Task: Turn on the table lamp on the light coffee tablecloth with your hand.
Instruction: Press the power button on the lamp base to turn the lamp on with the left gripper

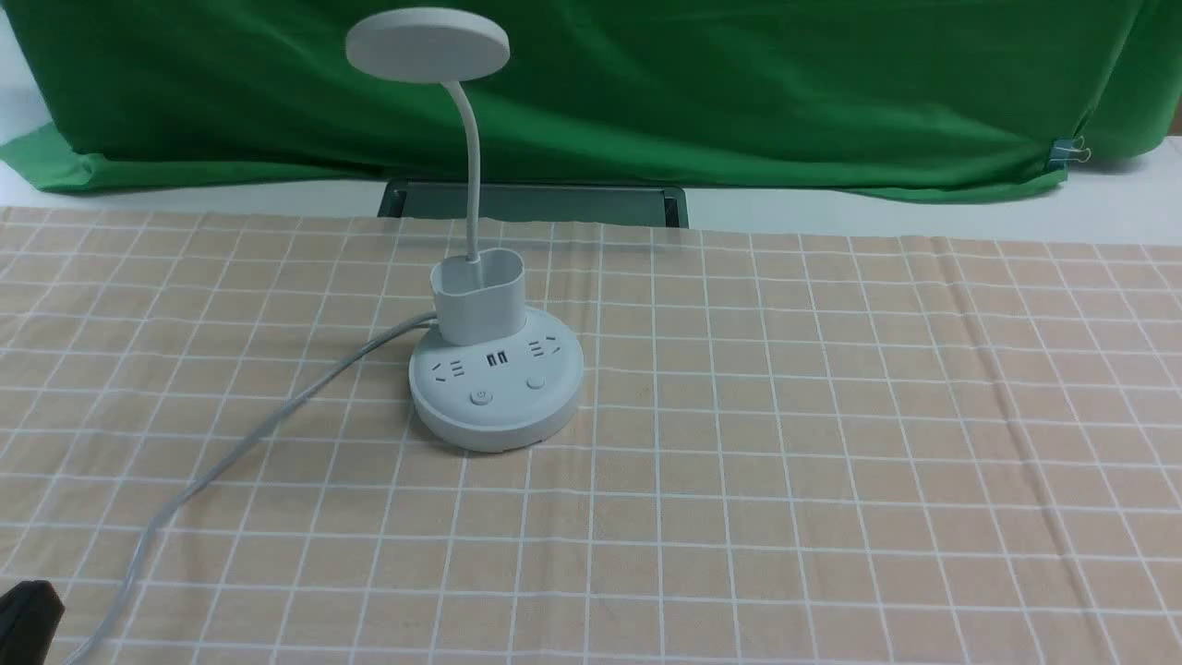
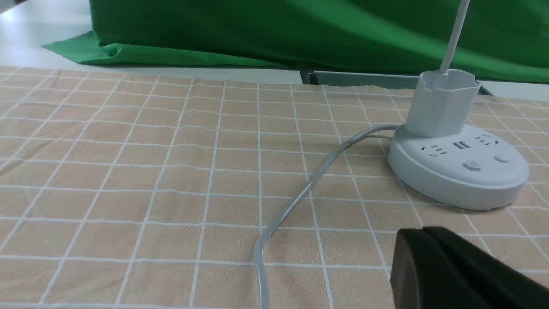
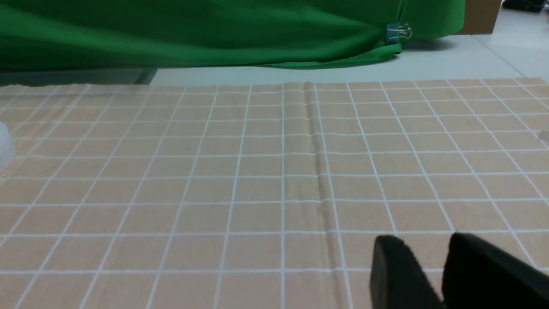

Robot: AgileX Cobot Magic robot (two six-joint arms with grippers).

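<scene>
The white table lamp (image 1: 496,388) stands left of centre on the light coffee tablecloth (image 1: 831,443). Its disc head (image 1: 428,44) is unlit, and two round buttons (image 1: 481,398) sit on the front of its base. Its grey cord (image 1: 259,434) runs to the near left. My left gripper (image 1: 28,614) shows only as a black tip at the near left corner. In the left wrist view the left gripper (image 2: 422,232) is shut and empty, short of the lamp's base (image 2: 459,171). My right gripper (image 3: 424,242) is slightly open and empty over bare cloth. The lamp's edge (image 3: 4,146) barely shows there.
A green backdrop cloth (image 1: 739,83) hangs along the far side, held by a binder clip (image 1: 1071,150). A dark flat frame (image 1: 536,199) lies behind the lamp. A lengthwise crease (image 3: 319,171) runs through the tablecloth on the right half.
</scene>
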